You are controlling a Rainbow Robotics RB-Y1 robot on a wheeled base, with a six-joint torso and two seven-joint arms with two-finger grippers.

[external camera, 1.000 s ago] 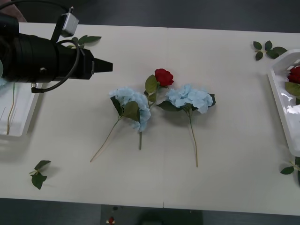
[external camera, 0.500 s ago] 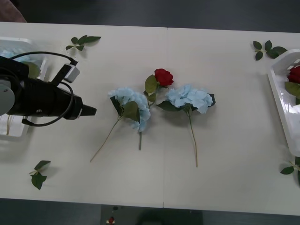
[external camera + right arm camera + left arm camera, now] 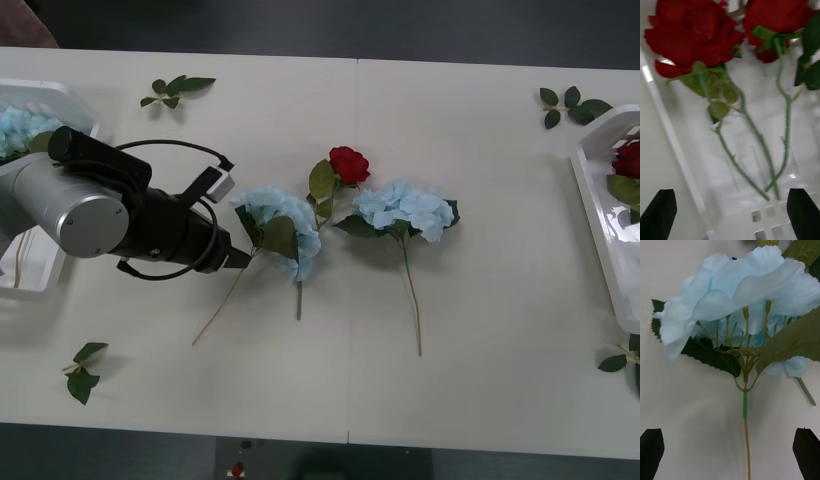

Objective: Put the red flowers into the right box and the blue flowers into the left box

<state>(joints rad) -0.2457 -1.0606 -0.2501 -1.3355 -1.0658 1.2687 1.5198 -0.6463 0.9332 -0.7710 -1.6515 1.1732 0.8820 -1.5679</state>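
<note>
Pale blue petals fill most of what we see from the left wrist: the left gripper (image 3: 730, 453) has its black fingers spread wide on either side of the thin stem of a blue flower (image 3: 280, 228), not touching it, low over the white table (image 3: 480, 180). From the front our left arm reaches in from the left, its tip just beside that flower's stem; the fingers themselves are hard to make out there. A second blue flower (image 3: 405, 210) lies just to its right, and a red flower (image 3: 349, 163) rests between them, its stem partly hidden under the petals. The left box (image 3: 40, 275) is cut off by the edge and the arm — a blue cluster shows inside. The right gripper (image 3: 730, 213) hangs open over the right box (image 3: 752, 150), where three red roses (image 3: 692, 33) lie; from the front that box (image 3: 600, 230) is only partly in view.
</note>
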